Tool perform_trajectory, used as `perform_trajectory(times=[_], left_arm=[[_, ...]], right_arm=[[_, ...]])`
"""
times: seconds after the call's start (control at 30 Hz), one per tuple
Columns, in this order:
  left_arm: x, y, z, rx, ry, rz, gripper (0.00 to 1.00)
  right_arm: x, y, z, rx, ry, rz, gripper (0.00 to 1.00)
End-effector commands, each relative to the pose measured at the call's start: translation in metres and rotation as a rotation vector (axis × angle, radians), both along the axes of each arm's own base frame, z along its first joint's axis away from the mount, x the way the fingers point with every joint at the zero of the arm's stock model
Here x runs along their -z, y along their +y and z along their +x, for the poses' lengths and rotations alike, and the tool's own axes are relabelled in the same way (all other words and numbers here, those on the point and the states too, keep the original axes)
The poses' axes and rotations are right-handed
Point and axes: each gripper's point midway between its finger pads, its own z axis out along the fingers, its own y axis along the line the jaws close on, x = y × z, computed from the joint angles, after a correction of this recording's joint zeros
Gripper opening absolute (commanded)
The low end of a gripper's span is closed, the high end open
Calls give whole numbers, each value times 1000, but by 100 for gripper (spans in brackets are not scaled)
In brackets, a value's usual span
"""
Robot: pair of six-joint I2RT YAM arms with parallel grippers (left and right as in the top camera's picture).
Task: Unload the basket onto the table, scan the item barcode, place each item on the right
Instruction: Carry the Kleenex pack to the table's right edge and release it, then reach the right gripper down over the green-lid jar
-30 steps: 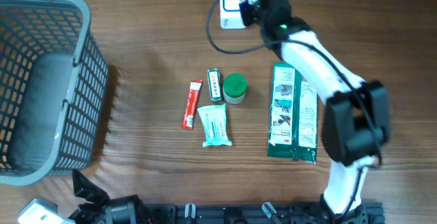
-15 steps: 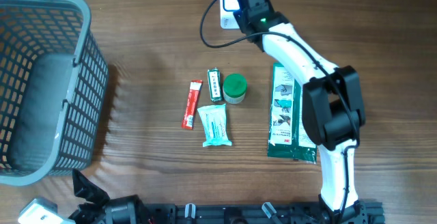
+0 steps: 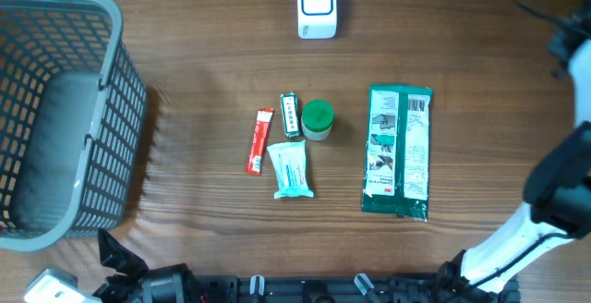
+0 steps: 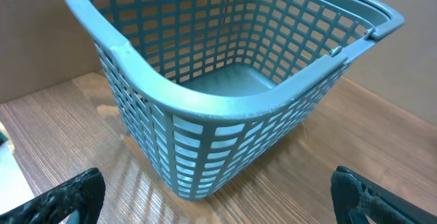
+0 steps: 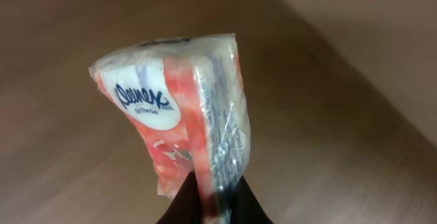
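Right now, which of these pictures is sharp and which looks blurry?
Overhead: evenly lit, the green packet sharp. Left wrist: the basket crisp, a pale sheen on the table beside it. Right wrist: the Kleenex pack in focus, everything behind it blurred.

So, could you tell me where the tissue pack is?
The right wrist view shows the tissue pack pinched by its lower edge in the right tool; overhead misses it.

The right hand (image 5: pixel 212 200) pinches the lower edge of an orange-and-white plastic-wrapped Kleenex tissue pack (image 5: pixel 181 121); blurred brown surface (image 5: pixel 61 39) behind.
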Motion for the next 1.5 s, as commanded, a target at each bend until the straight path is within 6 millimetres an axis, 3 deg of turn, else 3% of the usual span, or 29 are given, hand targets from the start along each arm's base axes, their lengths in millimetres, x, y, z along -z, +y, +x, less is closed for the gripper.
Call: perform_trajectory(times=[0.0,0.1,0.17,0.27,0.3,0.33,0.57,0.6,0.77,0.83,0.93,1.1,1.2,1.33,1.47], left_arm=[[-2,1,-2,-11,-13,3,100],[-2,1,-2,-11,-13,3,100],[-2,1,-2,-11,-13,3,100],[-2,1,-2,-11,-13,3,100],[-2,1,-2,-11,-13,3,100],[-2,1,-2,-11,-13,3,100],[-2,1,-2,-11,-13,3,100],[-2,1,-2,-11,-13,3,100],[-2,1,-2,-11,-13,3,100],[-2,1,-2,-11,-13,3,100],[-2,1,-2,-11,-13,3,100],[-2,1,-2,-11,-13,3,100],[-2,1,-2,-11,-13,3,100],[-2,1,-2,-11,-13,3,100],[-2,1,-2,-11,-13,3,100]], right_arm=[[45,-38,-34,136,15,89,4],[51,-58,-47,189,-20,127,36],[32,-43,-26,109,-118,219,100],[-25,13,9,-103,-300,379,100],[-44,47,16,-196,-336,454,100],[-50,72,16,-244,-330,509,100],[-8,240,7,-466,-18,714,100],[-6,275,5,-533,31,723,100],[0,364,-9,-698,162,696,100],[5,387,-22,-689,226,654,100],[14,419,-60,-620,359,628,100],[24,482,-84,-735,395,691,100],[39,512,-80,-763,324,644,100],[34,538,-68,-774,207,546,100],[54,526,-60,-742,212,356,100]])
